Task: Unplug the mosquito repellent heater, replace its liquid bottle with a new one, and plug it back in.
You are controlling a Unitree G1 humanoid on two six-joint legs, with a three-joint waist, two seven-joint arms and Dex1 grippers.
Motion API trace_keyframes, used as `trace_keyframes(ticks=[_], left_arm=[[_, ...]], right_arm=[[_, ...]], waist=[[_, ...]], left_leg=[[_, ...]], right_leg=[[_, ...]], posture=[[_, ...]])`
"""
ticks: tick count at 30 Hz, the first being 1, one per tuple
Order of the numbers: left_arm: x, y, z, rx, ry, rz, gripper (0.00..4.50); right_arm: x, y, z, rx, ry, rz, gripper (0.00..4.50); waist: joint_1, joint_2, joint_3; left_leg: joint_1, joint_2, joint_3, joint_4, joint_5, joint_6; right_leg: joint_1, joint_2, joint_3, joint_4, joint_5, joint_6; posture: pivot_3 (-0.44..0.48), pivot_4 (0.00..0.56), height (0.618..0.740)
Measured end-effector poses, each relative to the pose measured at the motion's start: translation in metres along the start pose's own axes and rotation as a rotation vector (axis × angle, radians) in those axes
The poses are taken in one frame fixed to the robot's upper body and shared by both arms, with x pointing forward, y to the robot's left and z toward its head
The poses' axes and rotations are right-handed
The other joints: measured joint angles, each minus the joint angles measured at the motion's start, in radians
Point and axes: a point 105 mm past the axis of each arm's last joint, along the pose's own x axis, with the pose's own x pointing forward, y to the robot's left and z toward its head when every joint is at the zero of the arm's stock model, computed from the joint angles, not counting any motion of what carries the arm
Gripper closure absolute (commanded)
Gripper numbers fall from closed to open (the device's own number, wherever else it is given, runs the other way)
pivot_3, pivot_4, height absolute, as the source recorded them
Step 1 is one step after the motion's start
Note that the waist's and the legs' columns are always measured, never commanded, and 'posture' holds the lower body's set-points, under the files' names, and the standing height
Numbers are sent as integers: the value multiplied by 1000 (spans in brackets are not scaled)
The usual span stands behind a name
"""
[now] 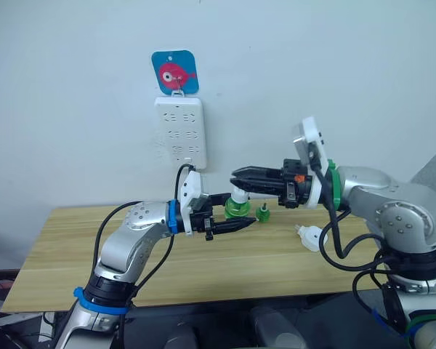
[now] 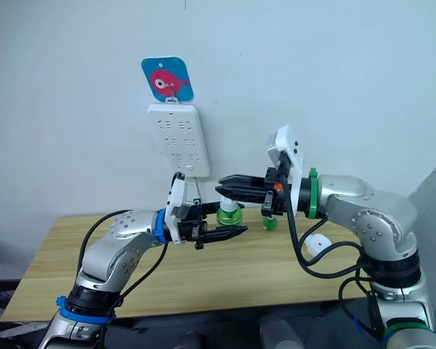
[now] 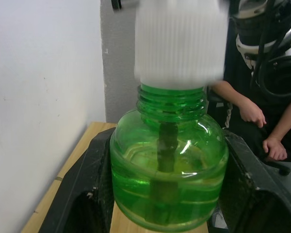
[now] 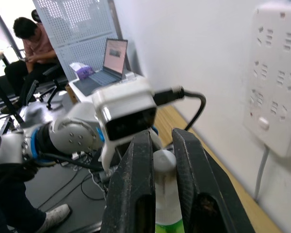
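A green liquid bottle with a white ribbed cap hovers well above the wooden table. My left gripper is shut on the bottle's body, one black finger on each side. From the right, my right gripper is shut on the white cap. The mosquito repellent heater, small and white, lies on the table to the right, apart from both grippers. A second small green item stands just right of the held bottle.
A white power strip hangs on the wall under a blue fish hook, above and behind the bottle. A seated person appears behind the bottle. Another person sits by a desk with a laptop.
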Motion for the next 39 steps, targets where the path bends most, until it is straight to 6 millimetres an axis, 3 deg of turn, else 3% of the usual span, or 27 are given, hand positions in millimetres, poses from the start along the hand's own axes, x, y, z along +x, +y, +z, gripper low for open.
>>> trace_keyframes(ticks=[4,7,9,14,18,25,31,39], left_arm=[[-8,1,-13,-27,44,31,2181],[-17,5,-26,-58,78,82,2181],[-26,11,-36,-87,103,141,2181],[-57,18,-59,-135,172,266,2181],[-62,14,-66,-140,187,281,2181],[-64,12,-64,-126,191,290,2181],[-66,4,-63,-114,213,271,2181],[-63,3,-59,-111,212,268,2181]], right_arm=[[-16,-16,19,-57,-39,-115,4259],[-28,-28,17,-90,-38,-222,4259],[-38,-42,-3,-107,-9,-346,4259],[-59,-73,-106,-69,181,-665,4259],[-62,-84,-152,-83,234,-796,4259],[-57,-106,-199,-66,229,-915,4259],[-59,-138,-212,-67,247,-1020,4259],[-68,-141,-247,13,304,-1082,4259]], waist=[[0,0,0],[0,0,0],[1,0,0],[-2,3,3],[-1,4,5],[-1,3,8],[1,3,13],[18,4,19]], left_leg=[[0,0,0,0,0,0],[0,0,0,-1,0,0],[0,0,1,-1,0,0],[0,1,6,-3,0,0],[3,1,12,-4,0,0],[5,1,17,-4,0,0],[5,1,17,-4,0,0],[5,1,18,-4,0,0]], right_leg=[[0,0,0,0,0,0],[0,0,0,0,0,0],[-1,0,0,-1,0,-1],[-3,0,5,-1,-1,-2],[-3,0,11,-1,-1,-1],[-3,0,16,-1,-1,-1],[-3,0,16,-1,-1,-1],[-3,0,17,-1,0,-1]], posture=[[-204,74,704],[-215,81,704],[-216,88,704],[-218,102,704],[-194,105,704],[-185,109,704],[-163,126,704],[-146,124,704]])
